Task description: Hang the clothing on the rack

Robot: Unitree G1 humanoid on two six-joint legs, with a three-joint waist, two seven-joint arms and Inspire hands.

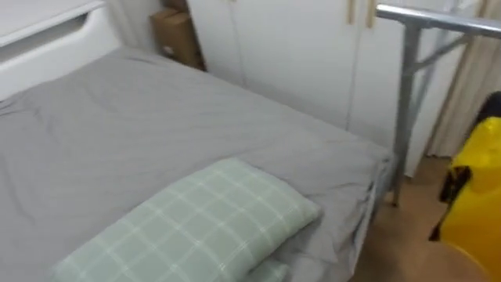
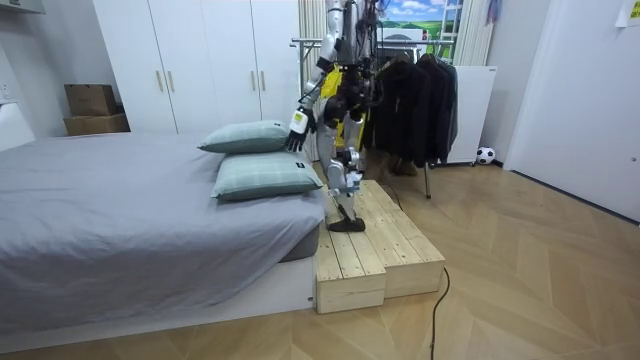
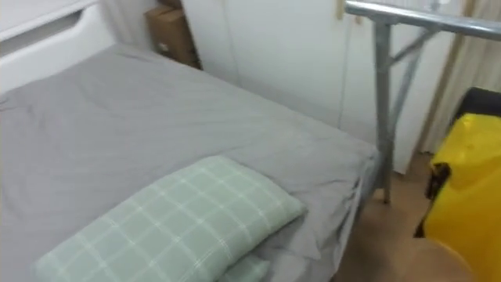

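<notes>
Matt grey cloth bedsheet [image 1: 156, 133]; shiny metal rack [image 1: 403, 117].

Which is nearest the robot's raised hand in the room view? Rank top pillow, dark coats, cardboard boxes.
1. Top pillow, right by the raised hand.
2. Dark coats, hanging at the robot's back.
3. Cardboard boxes, far corner by the wardrobe.

Upright just beside the bed [image 2: 120, 210], the robot stretches its left arm toward it. The left hand [image 2: 297, 123] hangs near its edge, fingers loosely spread, empty.
</notes>
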